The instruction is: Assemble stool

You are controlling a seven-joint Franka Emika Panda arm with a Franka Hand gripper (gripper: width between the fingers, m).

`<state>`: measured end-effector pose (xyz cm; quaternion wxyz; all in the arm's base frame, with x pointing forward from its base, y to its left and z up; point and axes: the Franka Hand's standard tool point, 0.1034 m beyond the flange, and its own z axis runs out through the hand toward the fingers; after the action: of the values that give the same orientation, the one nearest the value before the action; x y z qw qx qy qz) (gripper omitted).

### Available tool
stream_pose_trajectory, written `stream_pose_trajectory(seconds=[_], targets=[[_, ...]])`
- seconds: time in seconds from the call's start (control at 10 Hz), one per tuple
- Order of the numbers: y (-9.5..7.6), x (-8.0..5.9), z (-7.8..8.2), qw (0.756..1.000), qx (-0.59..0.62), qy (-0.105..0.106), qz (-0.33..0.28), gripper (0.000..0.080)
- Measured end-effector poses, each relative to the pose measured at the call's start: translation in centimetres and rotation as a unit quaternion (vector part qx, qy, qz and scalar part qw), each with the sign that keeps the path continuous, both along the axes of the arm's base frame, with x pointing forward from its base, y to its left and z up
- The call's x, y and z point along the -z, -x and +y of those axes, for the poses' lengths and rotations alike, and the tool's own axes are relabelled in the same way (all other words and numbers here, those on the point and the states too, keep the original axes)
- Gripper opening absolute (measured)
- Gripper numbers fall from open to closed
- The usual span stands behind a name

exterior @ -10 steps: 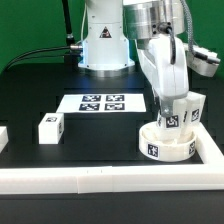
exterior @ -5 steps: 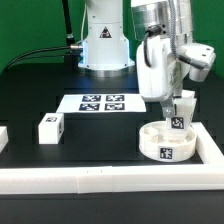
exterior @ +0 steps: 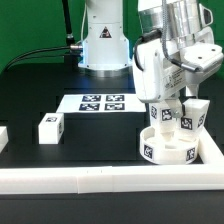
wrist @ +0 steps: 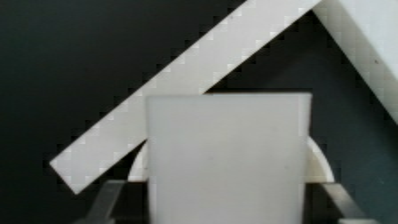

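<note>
The round white seat [exterior: 167, 150] lies in the corner of the white border rails at the exterior view's right. My gripper [exterior: 164, 105] is shut on a white tagged leg block [exterior: 163, 119] and holds it upright on the seat. A second tagged leg block [exterior: 193, 114] stands just to its left over the seat. A third leg block [exterior: 50, 127] lies loose on the black table at the left. In the wrist view the held block [wrist: 228, 140] fills the space between my gripper's [wrist: 226, 200] fingers [wrist: 118, 197].
The marker board [exterior: 102, 103] lies flat behind the seat, in front of the robot base. White border rails [exterior: 100, 180] run along the front and right edges; one also shows in the wrist view [wrist: 187, 95]. A white piece [exterior: 2, 137] sits at the left edge.
My wrist has turned over the seat. The held leg block has shifted toward the exterior view's right, and the second block beside it now shows clearly. The seat stays in the corner.
</note>
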<state>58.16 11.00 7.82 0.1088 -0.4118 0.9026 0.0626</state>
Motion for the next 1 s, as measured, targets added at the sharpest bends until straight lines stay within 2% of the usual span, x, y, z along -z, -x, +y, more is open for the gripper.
stream_pose_trajectory(seconds=[0.3,0.4,0.5,0.6,0.8,1.0], targets=[[0.0,0.0,0.0,1.000,-0.022,0.001,-0.005,0.0341],[0.0,0.0,0.0,1.000,-0.023,0.001,-0.005,0.0577],[-0.1,-0.6,0.2,0.999,-0.038,0.001,-0.013,0.0577],[-0.3,-1.6,0.7,0.999,-0.041,-0.002,-0.020,0.0634],[-0.5,-3.4,1.4,0.998,-0.053,-0.007,-0.035,0.0647],[-0.4,-3.0,1.3,0.998,-0.060,-0.004,-0.033,0.0649]])
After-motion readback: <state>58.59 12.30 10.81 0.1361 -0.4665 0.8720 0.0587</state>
